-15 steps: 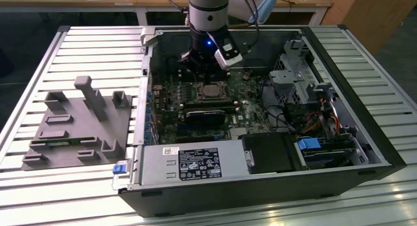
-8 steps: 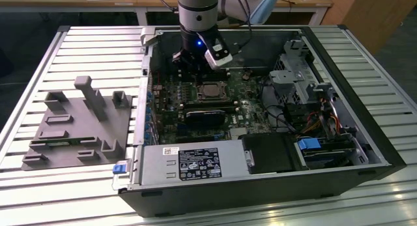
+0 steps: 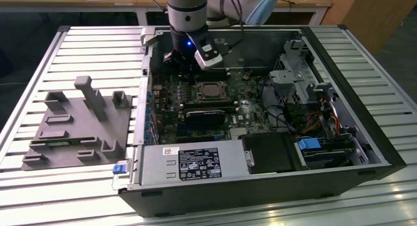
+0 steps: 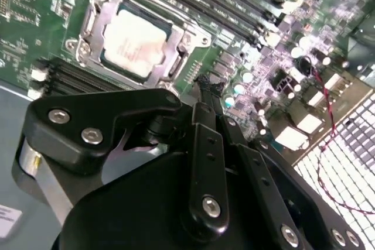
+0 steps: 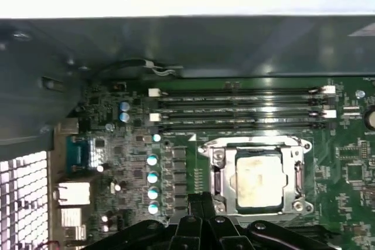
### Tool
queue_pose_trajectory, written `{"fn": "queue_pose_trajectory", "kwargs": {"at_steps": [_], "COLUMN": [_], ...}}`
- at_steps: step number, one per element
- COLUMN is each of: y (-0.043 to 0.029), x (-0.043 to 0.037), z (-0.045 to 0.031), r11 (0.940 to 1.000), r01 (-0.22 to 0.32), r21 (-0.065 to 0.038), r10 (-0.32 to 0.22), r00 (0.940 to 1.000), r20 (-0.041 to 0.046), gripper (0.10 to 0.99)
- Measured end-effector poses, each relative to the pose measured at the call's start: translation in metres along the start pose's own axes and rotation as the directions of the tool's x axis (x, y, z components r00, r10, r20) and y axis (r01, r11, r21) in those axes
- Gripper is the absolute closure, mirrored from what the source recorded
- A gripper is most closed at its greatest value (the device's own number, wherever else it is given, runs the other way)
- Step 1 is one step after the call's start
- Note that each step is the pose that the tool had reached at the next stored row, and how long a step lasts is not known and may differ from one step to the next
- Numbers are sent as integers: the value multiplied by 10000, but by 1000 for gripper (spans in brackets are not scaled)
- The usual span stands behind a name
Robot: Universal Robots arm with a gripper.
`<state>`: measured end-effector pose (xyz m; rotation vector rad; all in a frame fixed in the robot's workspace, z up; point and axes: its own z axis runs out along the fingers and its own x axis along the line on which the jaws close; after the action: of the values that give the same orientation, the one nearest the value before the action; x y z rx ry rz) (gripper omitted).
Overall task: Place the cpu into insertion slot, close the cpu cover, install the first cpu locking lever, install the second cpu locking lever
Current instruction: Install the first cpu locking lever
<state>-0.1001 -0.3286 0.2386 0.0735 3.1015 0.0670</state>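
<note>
While the gripper (image 4: pixel 204 84) hangs just beside the socket (image 4: pixel 88 45), fingers pinched together on nothing, the chip (image 4: pixel 133 42) lies seated in it, with the metal cover frame (image 4: pixel 171 51) lying down around its edges.

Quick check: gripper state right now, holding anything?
Gripper: shut, holding nothing that shows, close by the cpu cover.

My end effector (image 4: pixel 204 89) is matte black, its linked bars (image 4: pixel 206 162) pinned with silver screws (image 4: pixel 211 206); my grey arm (image 3: pixel 187 11) carries a blue light (image 3: pixel 189 42).
</note>
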Motion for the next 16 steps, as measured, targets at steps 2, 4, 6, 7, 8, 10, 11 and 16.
{"fn": "queue_pose_trajectory", "kwargs": {"at_steps": [2,4,6,7,8,10,11,16], "y": [-1,-2,-2,-3,-3,-4,-5,-7], "x": [14,30,49,57,65,78,85,108], "z": [0,-1,-2,-3,-3,-3,-3,-5], "r11": [9999,9993,9982,9974,9961,9927,9906,9790], "r01": [-6,-15,-24,-29,-37,-51,-58,-90], "r21": [-161,-373,-592,-723,-878,-1206,-1365,-2035], "r10": [5,14,23,27,33,44,49,71], "r00": [10000,10000,10000,10000,10000,10000,10000,9999], "r20": [-7,-17,-29,-35,-42,-59,-66,-103], "gripper": [980,980,980,980,980,980,980,980]}}
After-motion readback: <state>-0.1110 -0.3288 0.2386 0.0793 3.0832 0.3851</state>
